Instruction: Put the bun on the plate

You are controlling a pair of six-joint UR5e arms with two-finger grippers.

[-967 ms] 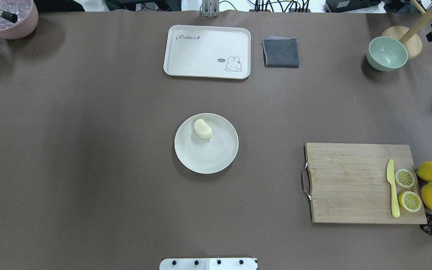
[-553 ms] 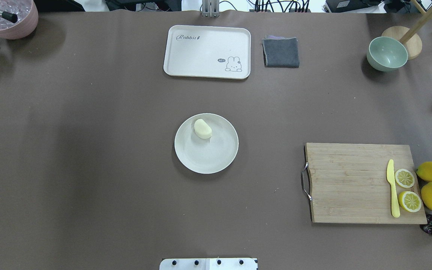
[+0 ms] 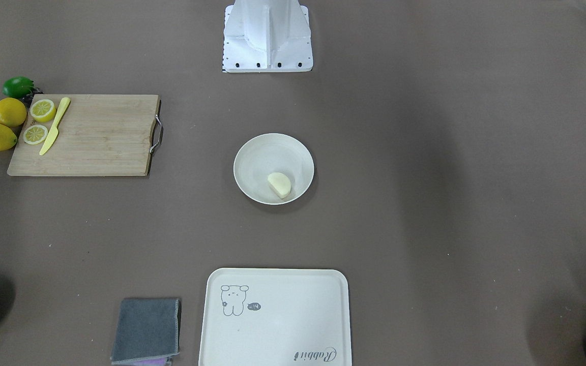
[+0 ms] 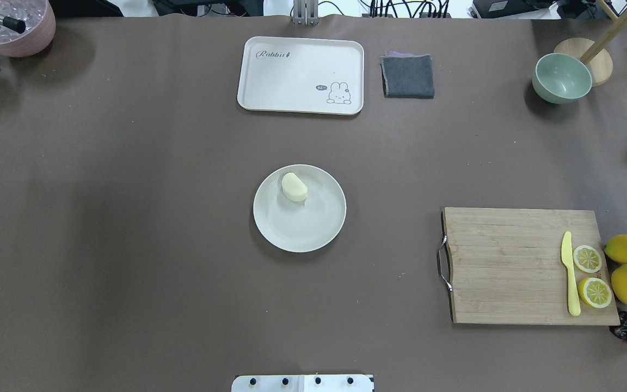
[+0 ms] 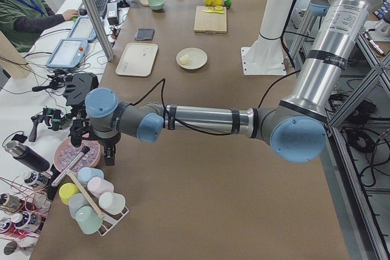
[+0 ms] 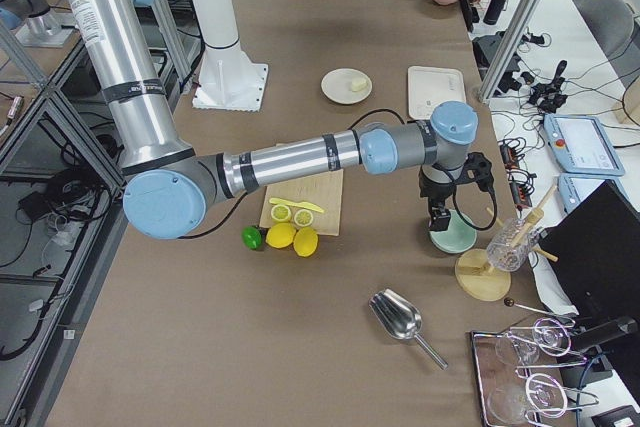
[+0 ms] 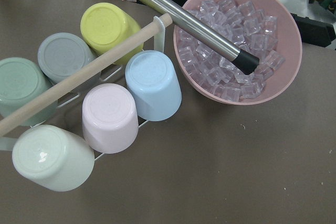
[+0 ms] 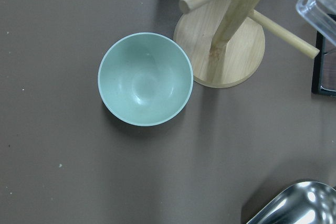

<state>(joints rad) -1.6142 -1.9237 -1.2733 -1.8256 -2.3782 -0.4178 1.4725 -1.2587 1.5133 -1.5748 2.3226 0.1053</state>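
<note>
I have the left claw (image 5: 111, 153) hanging at the far left end of the table, and only the side camera catches it, so I cannot tell whether its fingers are spread or pressed together. Below it, on its wrist camera, I see a pink bowl (image 7: 294, 64) of ice cubes (image 7: 210, 61) with a metal tool (image 7: 194, 22) lying across it, and a rack of upturned cups (image 7: 107, 108) just beside. The right claw (image 6: 437, 219) hangs at the opposite end, again seen only from the side, so I cannot tell its state either. Under it sits the pale green bowl (image 8: 145, 79), with a wooden stand (image 8: 228, 51) just beside. The bun (image 4: 294, 187) lies well apart from both claws, between them at mid-table, resting on the plate (image 4: 302, 228) near the plate's rim on the side away from the robot.
</note>
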